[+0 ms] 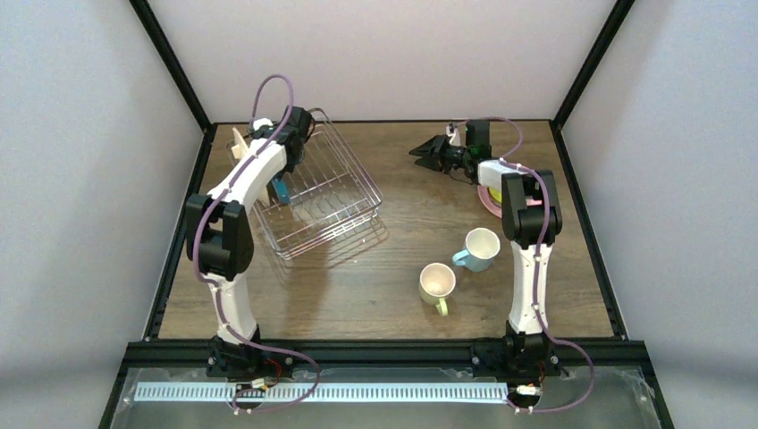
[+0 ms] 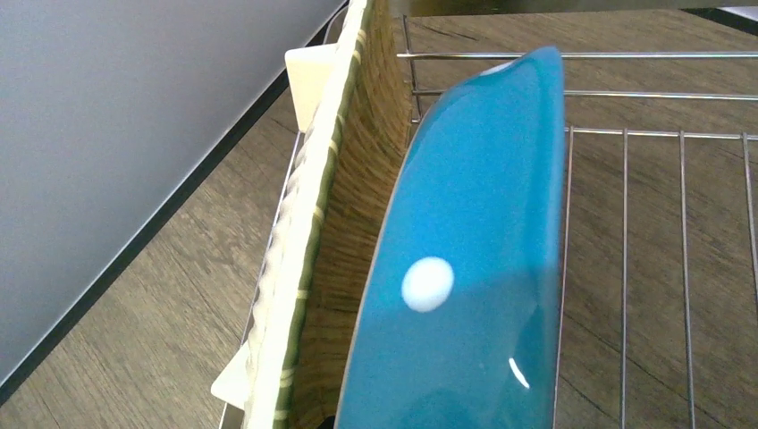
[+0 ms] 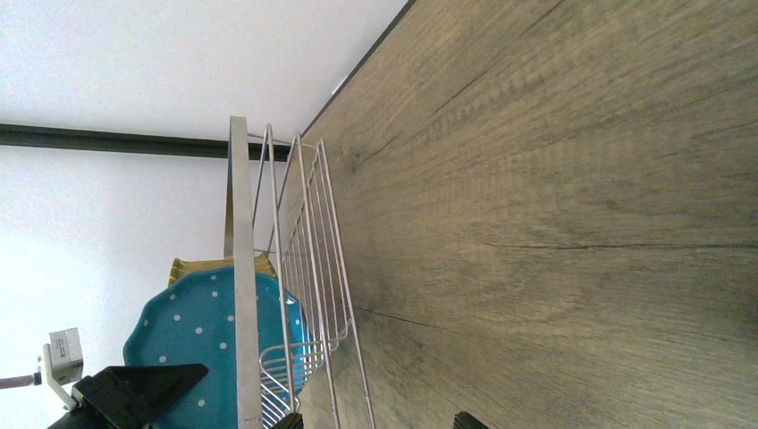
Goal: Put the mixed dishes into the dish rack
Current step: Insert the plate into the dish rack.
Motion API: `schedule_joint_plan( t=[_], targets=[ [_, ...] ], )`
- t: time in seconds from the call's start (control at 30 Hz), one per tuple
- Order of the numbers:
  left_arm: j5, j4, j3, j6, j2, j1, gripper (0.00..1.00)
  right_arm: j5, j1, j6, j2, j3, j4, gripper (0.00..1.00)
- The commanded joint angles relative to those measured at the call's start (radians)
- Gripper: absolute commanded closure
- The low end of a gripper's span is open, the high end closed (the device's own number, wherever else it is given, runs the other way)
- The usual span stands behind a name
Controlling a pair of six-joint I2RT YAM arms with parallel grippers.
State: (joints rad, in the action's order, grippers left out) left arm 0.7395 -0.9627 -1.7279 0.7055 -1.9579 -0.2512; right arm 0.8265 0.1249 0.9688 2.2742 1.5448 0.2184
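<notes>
In the rack [image 1: 361,170], upper left, the teal plate [image 2: 465,268] stands on edge beside the tan plate [image 2: 349,223]. Left jaws: cannot tell how open. Right jaws gape wide, empty. Best seat the rim between wires before the arm leaves.

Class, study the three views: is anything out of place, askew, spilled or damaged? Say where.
The dish rack stands out: it sits turned at an angle to the edges of the table. The teal dotted plate and tan woven-look plate stand on edge inside it. Nothing looks spilled or broken.
</notes>
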Motion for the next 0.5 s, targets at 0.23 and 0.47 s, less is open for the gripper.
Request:
schedule_joint_plan(
  t=[0.23, 0.47],
  targets=[
    [0.002, -0.015, -0.028, 0.175, -0.001, -0.006, 0.46, 0.0, -0.002, -0.001, -0.001, -0.022, 0.035, 0.05],
    [-0.011, -0.028, -0.036, 0.217, -0.012, -0.007, 0.4, 0.006, -0.002, -0.005, -0.001, -0.015, 0.035, 0.05]
  ],
)
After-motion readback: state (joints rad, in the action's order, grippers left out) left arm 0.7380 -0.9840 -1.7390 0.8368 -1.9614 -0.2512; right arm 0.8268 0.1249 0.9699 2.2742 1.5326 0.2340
